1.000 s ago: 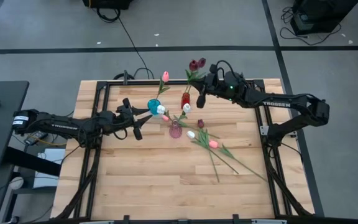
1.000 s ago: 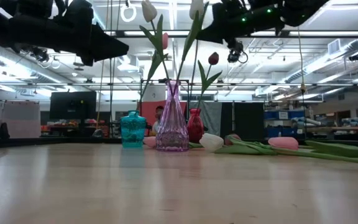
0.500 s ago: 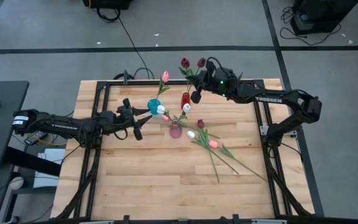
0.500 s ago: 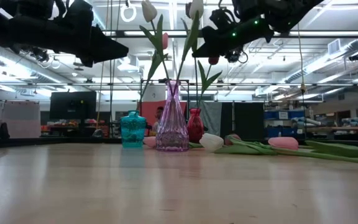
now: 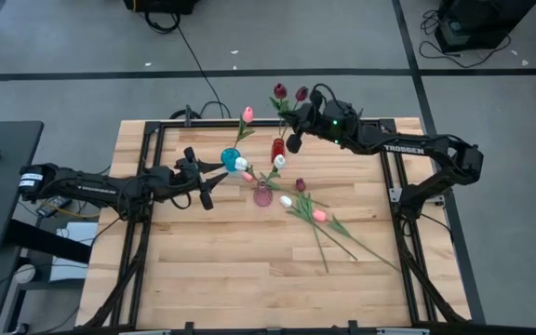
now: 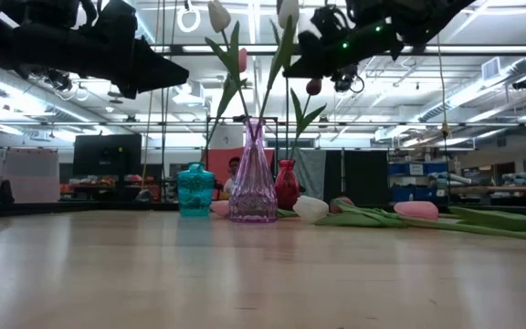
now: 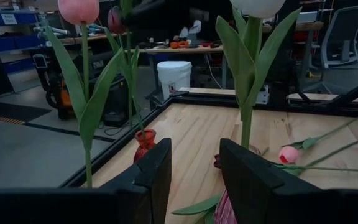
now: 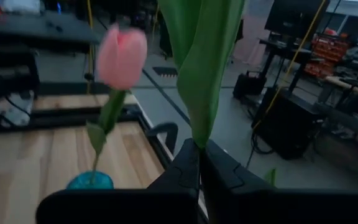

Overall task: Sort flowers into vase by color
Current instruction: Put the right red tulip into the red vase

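Observation:
My right gripper [image 5: 293, 141] is high over the red vase [image 5: 277, 149], shut on a maroon tulip whose head [image 5: 279, 91] stands above it. A second maroon tulip [image 6: 313, 86] stands in the red vase [image 6: 287, 183]. A pink tulip [image 8: 122, 56] stands in the teal vase [image 5: 230, 158]. White tulips [image 5: 241, 164] stand in the purple vase [image 6: 253, 174]. A white [image 5: 287, 200], two pink [image 5: 319, 215] and a maroon tulip [image 5: 300, 184] lie flat on the table. My left gripper [image 7: 194, 168] hovers open, left of the vases. My right gripper pinches the maroon tulip between its two shut fingers, on the stem and broad green leaf [image 8: 199, 134] well below the head. The fingers come from the table's right, across the stem. The flower stands upright, lifted; whether its lower end is in the red vase, I cannot tell.
The three vases stand close together near the table's far middle. Loose stems [image 5: 342, 237] fan out toward the right near side. Bare wood [image 5: 212, 270] fills the near half of the table. A black frame rail [image 5: 156, 126] runs along the far edge.
My right gripper has moved a little toward the table's left, carrying the maroon tulip; its head has shifted left, away from the other maroon head. The gripper has stayed shut.

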{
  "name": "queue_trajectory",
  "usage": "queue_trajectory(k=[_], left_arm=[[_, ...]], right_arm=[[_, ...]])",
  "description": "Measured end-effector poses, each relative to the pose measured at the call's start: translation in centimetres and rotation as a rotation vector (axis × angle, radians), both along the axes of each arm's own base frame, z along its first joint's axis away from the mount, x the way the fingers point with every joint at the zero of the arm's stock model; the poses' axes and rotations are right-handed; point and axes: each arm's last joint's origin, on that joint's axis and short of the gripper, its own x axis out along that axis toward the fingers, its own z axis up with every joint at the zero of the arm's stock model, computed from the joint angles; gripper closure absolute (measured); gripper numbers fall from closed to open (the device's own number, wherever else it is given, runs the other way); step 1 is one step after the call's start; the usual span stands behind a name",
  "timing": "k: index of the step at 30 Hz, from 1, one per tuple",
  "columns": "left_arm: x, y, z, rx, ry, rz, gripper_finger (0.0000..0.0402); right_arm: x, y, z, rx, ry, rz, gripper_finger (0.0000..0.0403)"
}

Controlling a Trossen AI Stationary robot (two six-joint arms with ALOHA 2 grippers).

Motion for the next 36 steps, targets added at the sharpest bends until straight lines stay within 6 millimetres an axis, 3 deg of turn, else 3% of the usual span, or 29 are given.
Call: queue_trajectory(k=[11, 28, 32, 36], left_arm=[[0.0, 0.1, 0.0, 0.001, 0.001, 0.026, 0.026], [0.0, 0.1, 0.0, 0.001, 0.003, 0.028, 0.0259], [0.0, 0.1, -0.1, 0.001, 0.007, 0.028, 0.0259], [0.0, 0.1, -0.1, 0.001, 0.007, 0.029, 0.0259]], right_arm=[[-1.2, 1.8, 2.1, 0.062, -0.07, 0.027, 0.039], [1.1, 1.3, -1.5, 0.132, 0.034, 0.011, 0.039], [1.1, 1.2, -1.6, 0.126, 0.034, -0.001, 0.039], [0.4, 1.6, -0.1, 0.111, -0.016, 0.007, 0.039]])
